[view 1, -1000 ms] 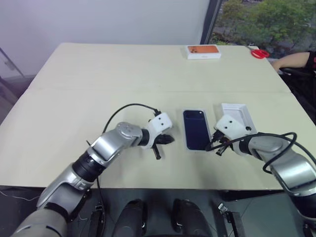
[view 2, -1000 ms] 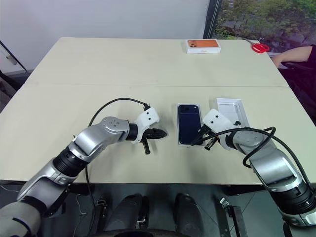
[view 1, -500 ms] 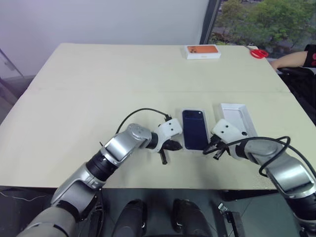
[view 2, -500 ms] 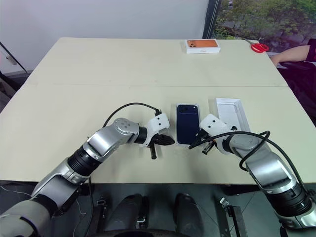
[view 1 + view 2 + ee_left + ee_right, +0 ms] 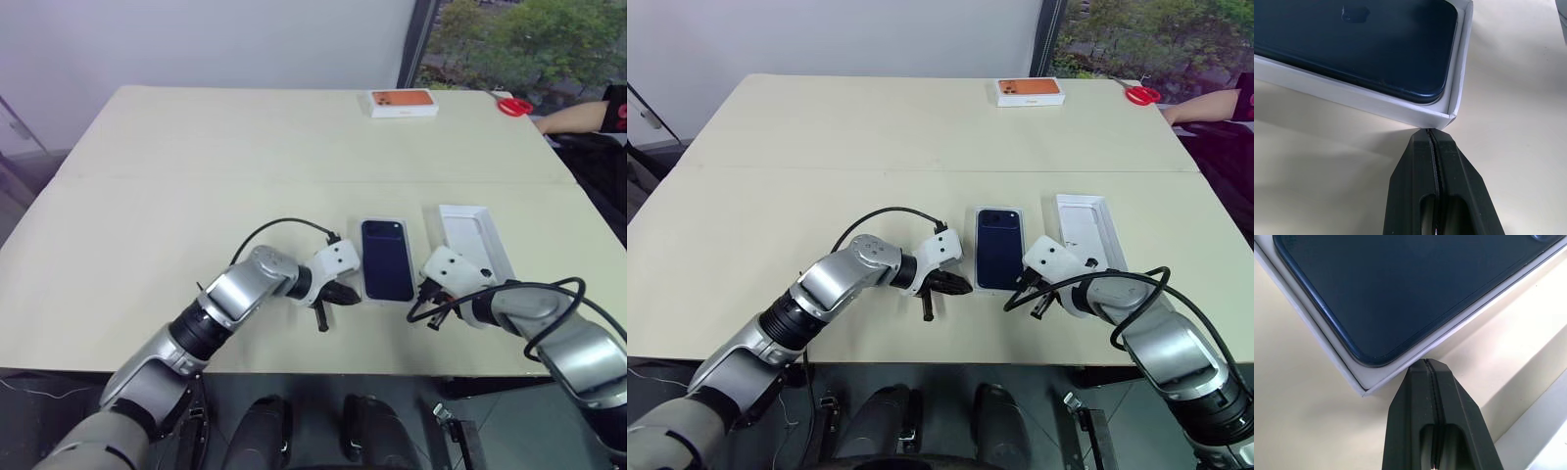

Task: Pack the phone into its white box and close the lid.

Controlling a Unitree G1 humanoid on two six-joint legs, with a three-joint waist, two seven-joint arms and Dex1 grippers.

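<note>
one phone [image 5: 387, 258] is lying camera-side up inside one white box [image 5: 1376, 104], near the table's [image 5: 196, 166] front edge at about 6 o'clock from its centre. one lid [image 5: 476, 237] is sitting open-side up just at 3 o'clock of the box, apart from it. two grippers are flanking the box: the left gripper [image 5: 345, 295] is pointing at its near left corner, fingertips pressed together and holding nothing (the wrist view is showing them just short of the cardboard); the right gripper [image 5: 427, 305] is pointing at the near right corner, likewise fully closed and empty. far off at 12 o'clock an orange-topped box [image 5: 402, 102] is resting, with red scissors [image 5: 513, 106] and a person's arm [image 5: 576, 118] at about 1 o'clock. nothing is covering the phone. compared with a second ago, the left gripper is sitting much closer to the box, and the right one is sitting lower, uncovering the lid.
</note>
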